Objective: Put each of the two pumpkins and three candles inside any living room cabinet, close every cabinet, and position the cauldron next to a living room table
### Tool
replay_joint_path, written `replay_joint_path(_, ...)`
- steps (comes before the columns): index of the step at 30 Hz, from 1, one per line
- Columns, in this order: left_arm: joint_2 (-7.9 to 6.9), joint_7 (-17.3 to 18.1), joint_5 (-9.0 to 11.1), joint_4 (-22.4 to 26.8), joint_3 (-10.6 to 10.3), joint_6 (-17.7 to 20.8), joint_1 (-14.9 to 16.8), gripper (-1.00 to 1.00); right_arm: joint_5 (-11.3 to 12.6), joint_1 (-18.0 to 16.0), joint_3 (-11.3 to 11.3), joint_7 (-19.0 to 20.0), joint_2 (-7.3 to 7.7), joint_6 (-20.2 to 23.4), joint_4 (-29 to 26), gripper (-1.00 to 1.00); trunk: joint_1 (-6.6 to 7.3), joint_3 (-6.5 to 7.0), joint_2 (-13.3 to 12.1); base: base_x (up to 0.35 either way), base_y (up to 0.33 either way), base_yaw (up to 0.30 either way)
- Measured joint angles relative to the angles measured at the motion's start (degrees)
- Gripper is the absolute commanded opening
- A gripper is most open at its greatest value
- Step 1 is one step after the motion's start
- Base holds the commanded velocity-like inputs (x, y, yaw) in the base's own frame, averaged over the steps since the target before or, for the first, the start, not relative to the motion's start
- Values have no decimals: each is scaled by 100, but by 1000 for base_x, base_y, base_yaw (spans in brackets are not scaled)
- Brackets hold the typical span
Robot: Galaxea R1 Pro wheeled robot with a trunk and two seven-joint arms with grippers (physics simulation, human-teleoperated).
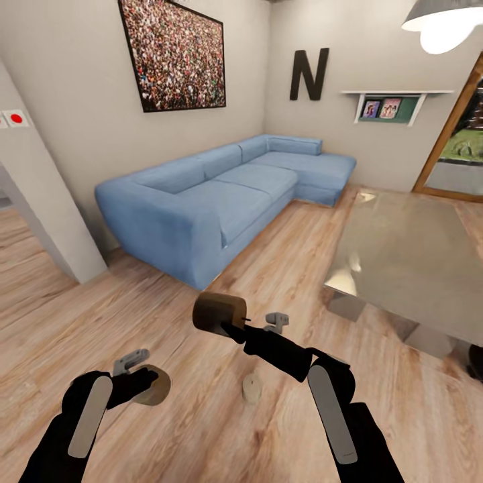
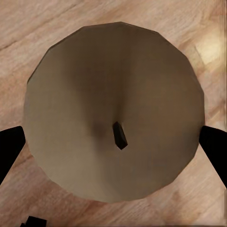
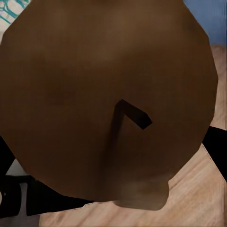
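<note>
My left gripper (image 1: 144, 384) is shut on a squat tan candle (image 1: 153, 387), held low over the wooden floor. In the left wrist view the candle's round top (image 2: 113, 85) with its dark wick sits between the two black fingers (image 2: 9, 149). My right gripper (image 1: 231, 325) is shut on a darker brown candle (image 1: 216, 312), held higher and further forward. In the right wrist view that candle (image 3: 94, 85) is very close, and a black finger (image 3: 218, 146) shows at its side. A third, pale candle (image 1: 251, 388) stands on the floor between my arms.
A long blue corner sofa (image 1: 221, 194) runs along the left wall ahead. A glass-topped table (image 1: 409, 255) stands at the right, with a dark object (image 1: 476, 362) cut off by the frame's right edge below it. A grey wall corner (image 1: 47, 221) juts in at the left. Open floor lies ahead.
</note>
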State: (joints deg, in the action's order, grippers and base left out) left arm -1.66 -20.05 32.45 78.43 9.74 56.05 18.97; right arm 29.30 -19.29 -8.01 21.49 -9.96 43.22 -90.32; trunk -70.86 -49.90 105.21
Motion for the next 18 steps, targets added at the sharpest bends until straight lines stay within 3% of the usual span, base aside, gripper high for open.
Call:
replay_joint_path(4,-2,0,1,-1,0,3,0,-100,-2,0,-3,0,0,-12,0,-100,88,99,-160,0,0,-229)
replay_joint_path(18,0,0,1,4,2,5,0,-100,-11,0,-5,0,0,-17,-1,-100,88,194,-162,0,0,-228)
